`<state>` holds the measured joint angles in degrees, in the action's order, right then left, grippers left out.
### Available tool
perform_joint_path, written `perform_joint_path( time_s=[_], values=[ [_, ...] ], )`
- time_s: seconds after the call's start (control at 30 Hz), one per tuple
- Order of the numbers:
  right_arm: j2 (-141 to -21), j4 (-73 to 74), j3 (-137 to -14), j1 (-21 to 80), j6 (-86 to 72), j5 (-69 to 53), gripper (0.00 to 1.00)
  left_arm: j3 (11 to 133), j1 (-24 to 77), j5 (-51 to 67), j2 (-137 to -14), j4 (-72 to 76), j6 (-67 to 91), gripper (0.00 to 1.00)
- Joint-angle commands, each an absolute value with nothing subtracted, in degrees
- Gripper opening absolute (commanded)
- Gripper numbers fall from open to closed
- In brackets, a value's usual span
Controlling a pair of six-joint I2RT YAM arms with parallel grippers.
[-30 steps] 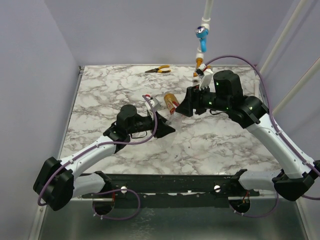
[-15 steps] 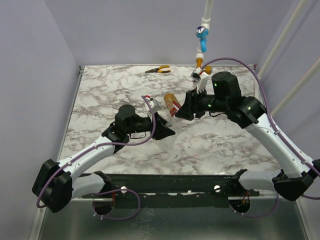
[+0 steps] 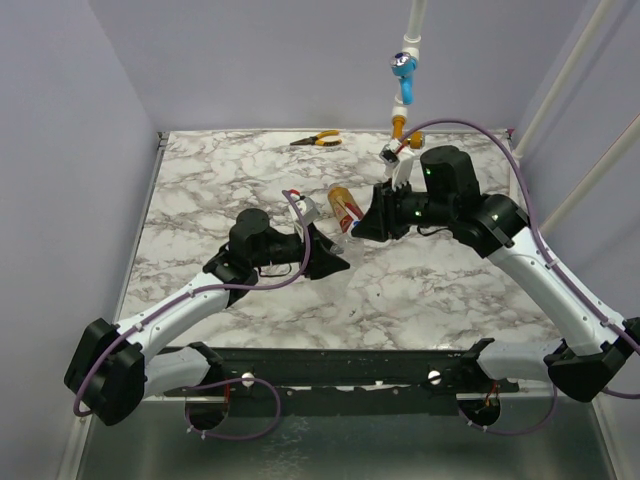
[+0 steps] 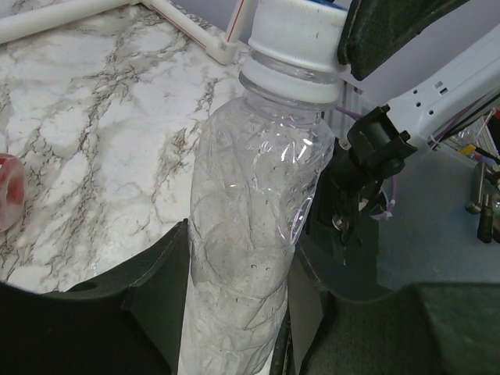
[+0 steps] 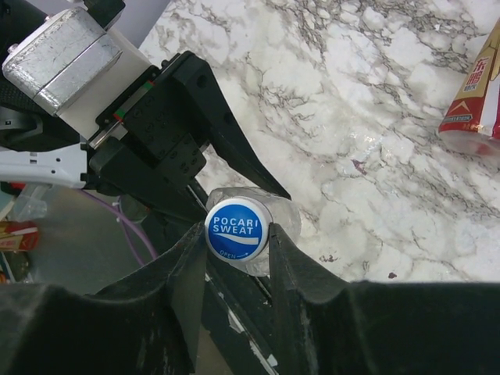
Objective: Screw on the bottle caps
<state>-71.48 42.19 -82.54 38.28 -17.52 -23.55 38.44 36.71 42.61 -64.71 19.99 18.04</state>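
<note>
My left gripper (image 4: pixel 234 301) clamps the clear bottle (image 4: pixel 250 195), right gripper (image 5: pixel 237 254) pinches its Pocari Sweat cap (image 5: pixel 237 226); if I twist tilted, I risk cross-threading or the bottle slipping.

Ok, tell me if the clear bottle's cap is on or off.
On: the cap sits on the clear bottle's neck, between the right fingers. How tightly, cannot tell.
</note>
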Motion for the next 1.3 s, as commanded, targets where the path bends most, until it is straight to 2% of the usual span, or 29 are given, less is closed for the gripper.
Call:
perform_joint_path(
  time_s=[0.0, 0.07, 0.37, 0.47, 0.53, 0.63, 0.73, 0.77, 0.8, 0.9, 0.97, 1.03, 1.27],
  values=[
    [-72.3, 43.9, -82.7, 38.2, -19.3, -21.5, 0.32, 38.7, 36.3, 42.4, -64.7, 20.5, 18.2, 0.0],
    [-74.1, 45.4, -83.9, 38.2, -22.1, -18.7, 0.26, 39.2, 36.5, 38.6, -64.9, 20.1, 17.9, 0.0],
    [-82.6, 49.6, -84.0, 38.8, -40.9, -3.5, 0.19, 42.1, 47.4, -0.3, -65.5, 21.3, 7.4, 0.01],
    [-84.2, 47.8, -83.6, 39.5, -45.0, -1.8, 0.2, 43.5, 51.2, -11.5, -67.2, 23.6, 5.0, 0.01],
    [-85.5, 46.6, -84.3, 40.2, -46.4, -1.2, 0.25, 43.8, 53.0, -16.6, -68.2, 25.7, 4.0, 0.01],
    [-87.4, 46.3, -86.1, 41.6, -47.5, -0.3, 0.25, 43.7, 54.8, -21.3, -69.6, 27.8, 3.2, 0.01],
    [-88.7, 45.7, -86.9, 41.8, -47.7, -0.3, 0.27, 43.6, 55.4, -21.3, -70.1, 28.4, 3.0, 0.01],
    [-88.8, 45.7, -87.0, 41.8, -47.7, -0.3, 0.3, 43.3, 55.5, -20.6, -69.9, 28.4, 3.0, 0.01],
    [-88.8, 45.7, -87.3, 41.8, -47.6, -0.3, 0.37, 42.8, 55.5, -20.1, -69.6, 28.2, 2.7, 0.01],
    [-87.7, 45.5, -88.6, 41.8, -46.0, 1.9, 0.72, 41.1, 55.0, -16.8, -67.8, 25.3, 2.2, 0.02],
    [-86.9, 45.8, -90.6, 41.8, -44.0, 2.7, 0.92, 39.7, 53.7, -12.8, -66.2, 22.2, 3.1, 0.02],
    [-86.6, 46.9, -93.5, 41.8, -41.6, 3.1, 1.0, 38.3, 51.7, -8.3, -64.5, 19.4, 4.9, 0.01],
    [-81.8, 46.7, -96.8, 41.7, -34.2, 2.0, 1.0, 36.1, 44.5, 9.4, -61.4, 12.9, 8.3, 0.01]
  ],
)
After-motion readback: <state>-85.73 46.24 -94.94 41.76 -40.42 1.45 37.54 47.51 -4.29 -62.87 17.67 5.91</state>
